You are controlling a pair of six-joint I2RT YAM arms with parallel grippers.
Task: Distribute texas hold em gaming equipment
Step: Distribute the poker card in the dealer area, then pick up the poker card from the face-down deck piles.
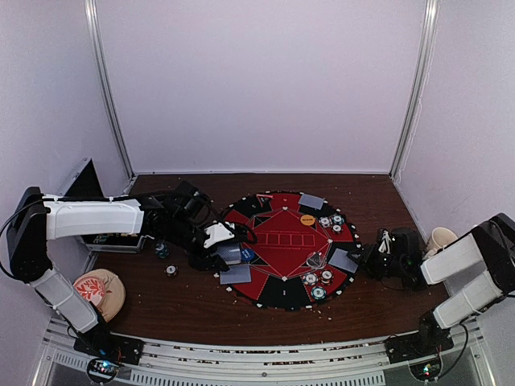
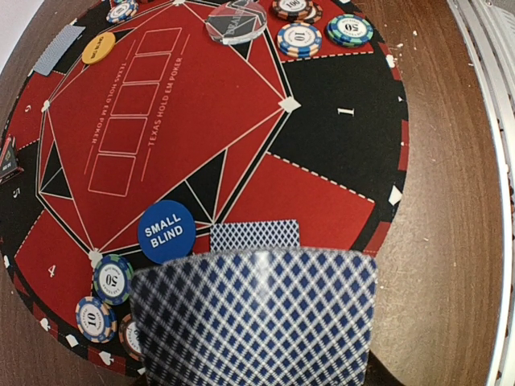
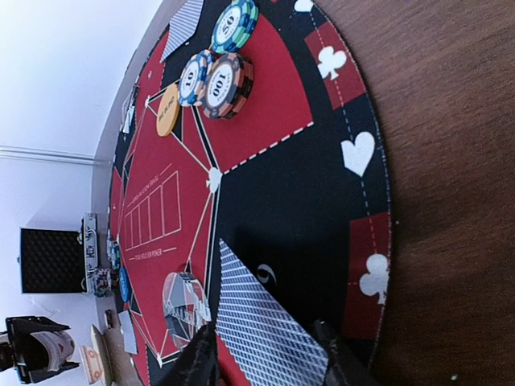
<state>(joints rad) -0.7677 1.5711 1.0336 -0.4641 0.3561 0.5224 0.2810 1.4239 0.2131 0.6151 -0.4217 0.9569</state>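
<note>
Right, the left gripper (image 1: 219,256) is over the side of the round red-and-black cloth mat (image 1: 283,294) nearer the left edge of the dark wooden desk (image 1: 386,314). It carries a blue-lattice-backed playing card (image 2: 257,322). Its fingers are hidden behind the card in the wrist view, but the card hangs well clear of the cloth, so I read the jaws as clamped on it. The card looks thin, light, bendy and slick, so pinch it gently by an edge or it will bow and slip.

A second lattice-backed card (image 2: 253,236) lies flat just beyond, beside the round blue "SMALL BLIND" disc (image 2: 166,232) and the striped teal and white-grey round chips (image 2: 113,278). Chips look hard and rigid, so take them across the rim.

Toward the desk's right edge, the right gripper (image 3: 265,363) has its jaws spread. A third flat card (image 3: 257,318) lies between its fingertips (image 3: 197,362) on a black wedge; contact I cannot tell. Flat on cloth it is awkward and likely needs an edge pinch. The orange disc (image 2: 98,47) and clear disc (image 2: 236,20) sit further across the mat.
</note>
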